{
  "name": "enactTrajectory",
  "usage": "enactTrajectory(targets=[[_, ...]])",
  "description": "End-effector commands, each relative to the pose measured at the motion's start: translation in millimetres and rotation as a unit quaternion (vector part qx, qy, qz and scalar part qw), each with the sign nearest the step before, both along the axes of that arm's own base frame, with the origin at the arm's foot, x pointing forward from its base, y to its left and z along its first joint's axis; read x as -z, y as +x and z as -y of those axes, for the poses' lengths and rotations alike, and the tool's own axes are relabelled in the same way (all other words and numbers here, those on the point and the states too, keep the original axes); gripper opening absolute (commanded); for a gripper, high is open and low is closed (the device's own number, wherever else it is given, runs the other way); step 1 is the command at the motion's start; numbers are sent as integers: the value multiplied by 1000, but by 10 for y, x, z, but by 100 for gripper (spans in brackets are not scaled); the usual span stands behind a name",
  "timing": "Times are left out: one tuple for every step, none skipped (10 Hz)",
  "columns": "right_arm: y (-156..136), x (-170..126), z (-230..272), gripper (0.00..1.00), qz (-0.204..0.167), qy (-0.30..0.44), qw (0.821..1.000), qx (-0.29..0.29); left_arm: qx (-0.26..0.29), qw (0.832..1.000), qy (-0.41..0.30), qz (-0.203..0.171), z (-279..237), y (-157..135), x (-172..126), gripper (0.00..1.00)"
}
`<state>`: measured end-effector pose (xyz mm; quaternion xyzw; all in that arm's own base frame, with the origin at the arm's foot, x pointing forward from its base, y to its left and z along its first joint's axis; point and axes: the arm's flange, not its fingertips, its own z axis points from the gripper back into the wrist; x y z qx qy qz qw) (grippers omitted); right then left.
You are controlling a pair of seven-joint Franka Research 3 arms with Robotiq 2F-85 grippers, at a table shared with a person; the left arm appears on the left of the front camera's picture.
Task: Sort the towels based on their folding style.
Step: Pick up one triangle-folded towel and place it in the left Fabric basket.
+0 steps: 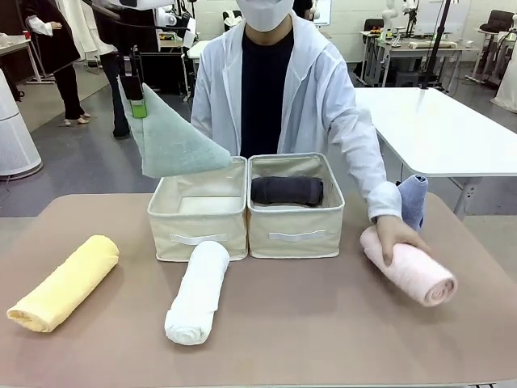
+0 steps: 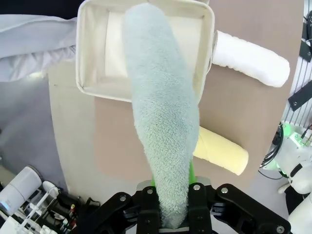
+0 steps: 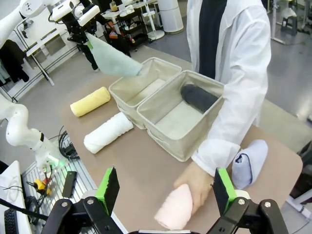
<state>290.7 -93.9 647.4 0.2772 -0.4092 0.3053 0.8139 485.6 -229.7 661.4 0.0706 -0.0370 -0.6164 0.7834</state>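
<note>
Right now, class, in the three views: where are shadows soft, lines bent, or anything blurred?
Front view: even light, soft shadows under the yellow towel and white towel, all sharp. Left wrist view: the mint towel looms oversized near the wide lens. Right wrist view: sharp, no glare on the table.

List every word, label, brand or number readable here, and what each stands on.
No text can be read.
The white strips on the left bin and right bin are blank.
Background equipment is too small and blurred to read.
</note>
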Motion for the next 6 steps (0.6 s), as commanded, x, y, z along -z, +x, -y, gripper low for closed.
enactTrajectory(targets=[[22,21,-7,100,9,11,1000,-9,5,1000,-4,-21,-30,-78,-45,19],[22,21,-7,100,9,11,1000,-9,5,1000,-4,-21,-30,-78,-45,19],[22,21,-7,100,9,11,1000,-9,5,1000,-4,-21,-30,-78,-45,19],[22,21,-7,100,9,11,1000,-9,5,1000,-4,-21,-30,-78,-45,19],[22,21,-7,100,9,11,1000,-9,0,1000,3,-16,-9,-45,15,19],[22,21,-7,100,9,11,1000,-9,0,999,40,8,-442,-303,-239,19]])
